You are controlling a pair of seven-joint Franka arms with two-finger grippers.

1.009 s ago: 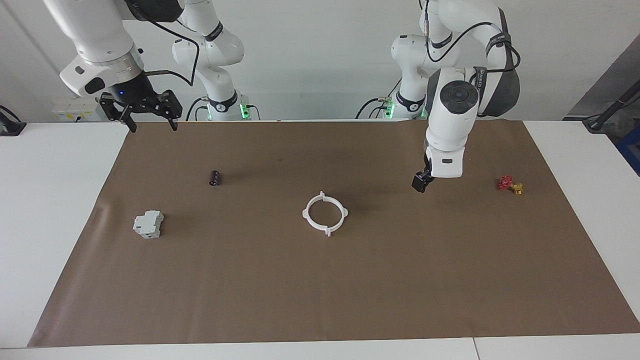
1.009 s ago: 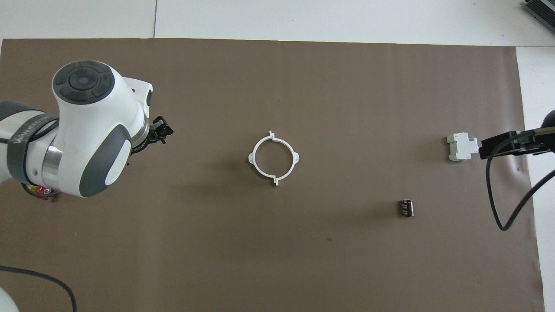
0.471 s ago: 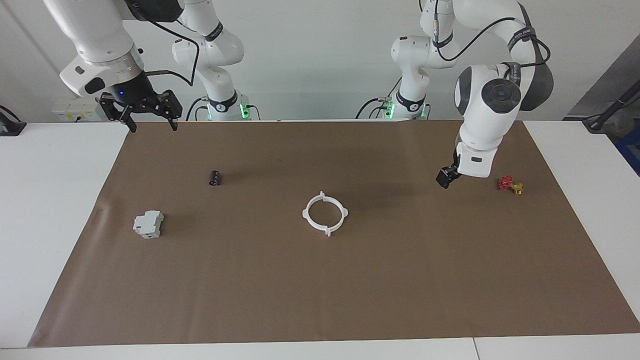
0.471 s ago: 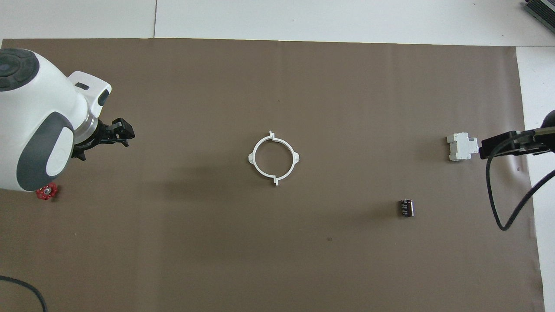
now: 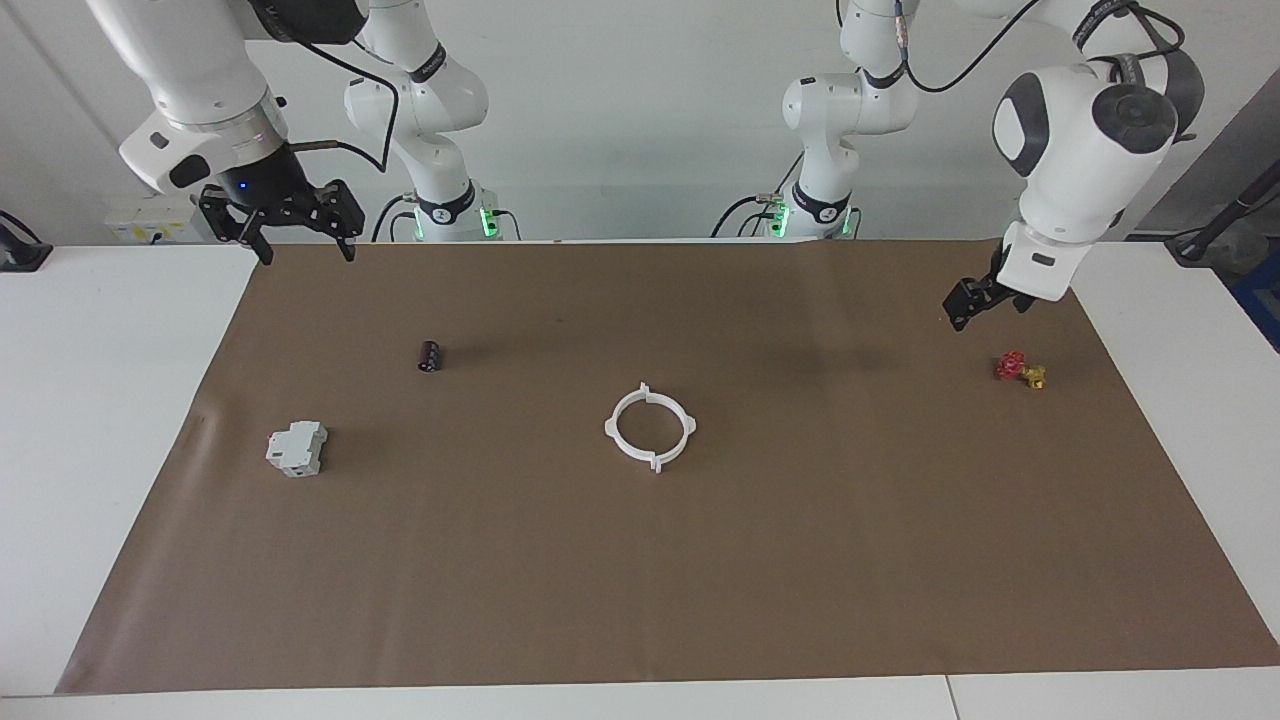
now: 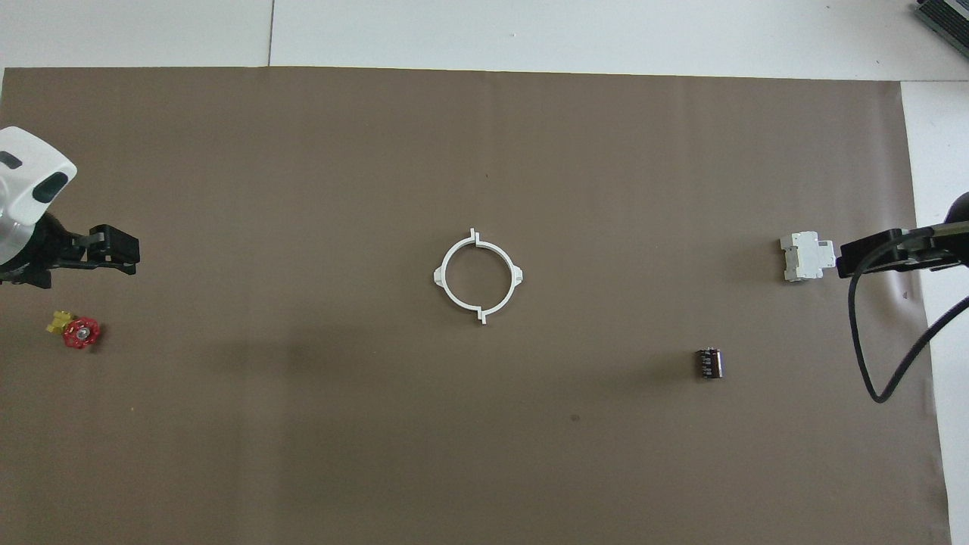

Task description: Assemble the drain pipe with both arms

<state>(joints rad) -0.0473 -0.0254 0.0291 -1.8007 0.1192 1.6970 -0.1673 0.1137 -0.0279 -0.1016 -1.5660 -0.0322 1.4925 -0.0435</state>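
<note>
The drain pipe lies flat in the middle of the brown mat as one white ring of two half-circle arcs with small tabs; it also shows in the overhead view. Nothing touches it. My left gripper hangs in the air over the mat at the left arm's end, close to a red valve, and also shows in the overhead view. My right gripper is open and empty, raised over the mat's edge at the right arm's end, and also shows in the overhead view. The right arm waits.
A grey-white boxy block and a small black cylinder lie toward the right arm's end. A red and yellow valve lies toward the left arm's end. The brown mat covers the white table.
My left arm has swung away from the ring toward the left arm's end and risen, uncovering the red valve in the overhead view. The ring and the right arm have not moved.
</note>
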